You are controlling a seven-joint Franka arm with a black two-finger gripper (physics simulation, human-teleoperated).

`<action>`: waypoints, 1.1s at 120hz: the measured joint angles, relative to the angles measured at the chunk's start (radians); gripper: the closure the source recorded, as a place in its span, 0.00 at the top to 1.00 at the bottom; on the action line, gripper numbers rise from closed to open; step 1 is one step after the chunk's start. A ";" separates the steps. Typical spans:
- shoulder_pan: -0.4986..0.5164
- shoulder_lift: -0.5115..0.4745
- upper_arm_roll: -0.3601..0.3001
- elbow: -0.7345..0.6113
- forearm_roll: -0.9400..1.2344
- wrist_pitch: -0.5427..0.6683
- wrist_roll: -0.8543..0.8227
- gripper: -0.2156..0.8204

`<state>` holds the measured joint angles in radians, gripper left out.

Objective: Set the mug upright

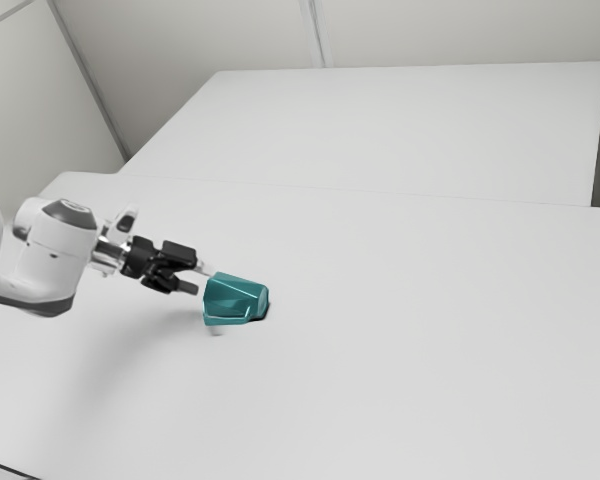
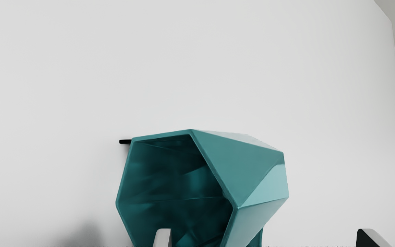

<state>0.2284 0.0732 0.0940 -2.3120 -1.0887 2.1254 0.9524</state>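
Apparently stiff, slick: one faceted teal mug [image 1: 236, 298] is lying sideways, mouth [image 2: 173, 181] facing nine o'clock (exterior view); rim [image 2: 213, 170] is likely inviting a pinch; tool [image 1: 202, 279] is standing open.

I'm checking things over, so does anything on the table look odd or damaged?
Yes: the teal mug lies on its side, mouth facing the gripper, though mugs normally stand upright. A small black strip also pokes out beside it; I can't tell what that is.

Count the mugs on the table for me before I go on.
1: the teal mug, lying on its side on the table, its mouth facing the open gripper.
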 joint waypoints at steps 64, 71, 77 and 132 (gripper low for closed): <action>0.015 0.059 0.000 0.002 -0.105 -0.024 0.100 0.77; 0.008 0.061 0.000 0.002 -0.115 -0.027 0.114 0.77; 0.003 0.061 0.000 0.002 -0.122 -0.028 0.124 0.77; -0.051 0.074 -0.002 0.000 -0.151 -0.043 0.190 0.76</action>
<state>0.1779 0.1469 0.0921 -2.3120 -1.2401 2.0819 1.1428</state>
